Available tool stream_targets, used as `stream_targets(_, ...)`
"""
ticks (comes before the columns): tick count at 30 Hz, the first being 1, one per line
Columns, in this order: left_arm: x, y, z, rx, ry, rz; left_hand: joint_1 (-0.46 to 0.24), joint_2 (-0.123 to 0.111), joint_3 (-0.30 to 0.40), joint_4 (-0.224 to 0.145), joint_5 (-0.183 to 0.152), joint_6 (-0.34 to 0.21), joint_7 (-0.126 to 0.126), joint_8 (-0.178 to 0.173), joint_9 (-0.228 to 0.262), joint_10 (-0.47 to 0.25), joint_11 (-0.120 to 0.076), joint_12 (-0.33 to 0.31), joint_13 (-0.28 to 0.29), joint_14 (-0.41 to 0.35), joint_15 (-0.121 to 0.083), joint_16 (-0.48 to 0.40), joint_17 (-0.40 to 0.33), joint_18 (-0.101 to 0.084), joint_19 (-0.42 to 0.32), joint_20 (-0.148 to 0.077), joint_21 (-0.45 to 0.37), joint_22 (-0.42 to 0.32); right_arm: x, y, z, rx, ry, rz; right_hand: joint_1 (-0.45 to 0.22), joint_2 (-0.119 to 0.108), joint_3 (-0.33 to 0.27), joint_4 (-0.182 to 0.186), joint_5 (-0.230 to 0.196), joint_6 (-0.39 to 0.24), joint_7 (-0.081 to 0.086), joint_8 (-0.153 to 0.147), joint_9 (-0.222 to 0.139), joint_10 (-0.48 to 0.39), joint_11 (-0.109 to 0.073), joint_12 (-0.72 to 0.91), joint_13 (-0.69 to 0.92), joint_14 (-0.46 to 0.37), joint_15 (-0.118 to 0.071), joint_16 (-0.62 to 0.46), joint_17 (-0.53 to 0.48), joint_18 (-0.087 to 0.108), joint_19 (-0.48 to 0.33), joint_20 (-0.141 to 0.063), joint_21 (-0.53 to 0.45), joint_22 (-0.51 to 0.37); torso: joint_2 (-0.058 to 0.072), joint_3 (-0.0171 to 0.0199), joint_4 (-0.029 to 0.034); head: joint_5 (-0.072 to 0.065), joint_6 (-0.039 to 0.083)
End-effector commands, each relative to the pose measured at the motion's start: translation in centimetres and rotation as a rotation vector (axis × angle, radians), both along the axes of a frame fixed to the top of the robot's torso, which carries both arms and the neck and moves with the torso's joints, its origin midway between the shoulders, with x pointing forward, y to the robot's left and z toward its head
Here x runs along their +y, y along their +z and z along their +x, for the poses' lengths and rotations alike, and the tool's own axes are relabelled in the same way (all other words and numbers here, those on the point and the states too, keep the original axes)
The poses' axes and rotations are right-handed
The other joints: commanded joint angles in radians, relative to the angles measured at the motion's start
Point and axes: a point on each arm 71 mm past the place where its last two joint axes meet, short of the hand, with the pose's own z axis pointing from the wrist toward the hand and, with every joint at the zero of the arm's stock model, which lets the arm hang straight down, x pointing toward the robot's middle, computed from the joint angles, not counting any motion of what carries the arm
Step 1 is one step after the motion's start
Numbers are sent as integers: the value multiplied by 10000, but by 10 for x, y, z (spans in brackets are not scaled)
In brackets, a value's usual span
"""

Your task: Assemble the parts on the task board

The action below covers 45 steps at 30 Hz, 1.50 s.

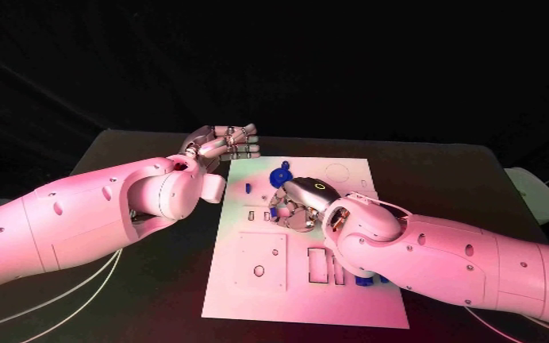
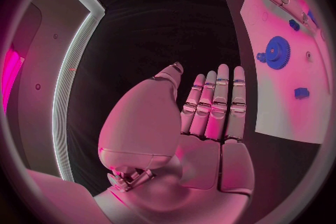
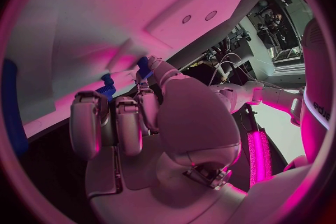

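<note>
The white task board [image 1: 309, 279] lies in the middle of the table. My right hand [image 1: 300, 204] hovers over its middle with the fingers curled. In the right wrist view the thumb and a fingertip [image 3: 155, 69] pinch a small blue part [image 3: 145, 64] above the board [image 3: 91, 17], and a second blue peg [image 3: 107, 84] stands beside the other fingers. A blue gear [image 1: 280, 175] sits on the board just beyond that hand. My left hand [image 1: 223, 144] hangs off the board's far left corner, fingers straight and holding nothing [image 2: 210, 117].
Another small blue part [image 1: 248, 188] lies near the board's left edge, and more blue parts [image 1: 364, 280] sit near its right edge under my right forearm. The left wrist view shows the gear [image 2: 276, 52] and a small part [image 2: 302, 92]. Black table [image 1: 137, 160] surrounds the board.
</note>
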Motion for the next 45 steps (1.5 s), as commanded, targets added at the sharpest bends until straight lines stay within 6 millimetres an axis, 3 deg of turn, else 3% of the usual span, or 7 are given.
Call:
stream_targets(1, -2, 1, -1, -39, -193, -103, -12, 79, -29, -52, 4, 3, 36, -30, 7, -29, -3, -33, 0, 17, 38, -35, 9, 126, -32, 57, -49, -9, -1, -5, -1, -6, -33, -470, -141, -16, -8, 50, 37, 50, -18, 114, 85, -43, 2, -76, 425, 1016, -29, 33, 2522, -57, -19, -59, -49, 936, -3, -3, 8, -12, -19)
stream_targets(28, -2, 1, 0, -49, -152, -85, -15, 77, -37, -48, 3, 9, 34, -28, 8, -21, -5, -30, 1, 19, 37, -42, 11, 126, -33, 58, -49, -11, -1, -6, 0, 103, -144, -729, -563, -268, -184, 242, -45, -114, 25, 106, 71, -127, 36, -181, 333, 1009, -6, 22, 2496, -41, -49, -43, -127, 891, -13, 0, 1, -26, -25)
stream_targets(45, 0, 0, 1, 8, -144, -63, -10, 78, -40, -50, 5, 8, 37, -30, 8, -23, -4, -33, 0, 21, 36, -49, 14, 126, -33, 58, -49, -14, 0, -6, -1, 60, -117, -664, -768, -494, -284, 363, -183, -674, 254, -164, -75, -495, 235, -582, -29, 995, 155, -1, 2440, 3, -158, 82, -337, 734, -1, 2, 1, -20, -24)
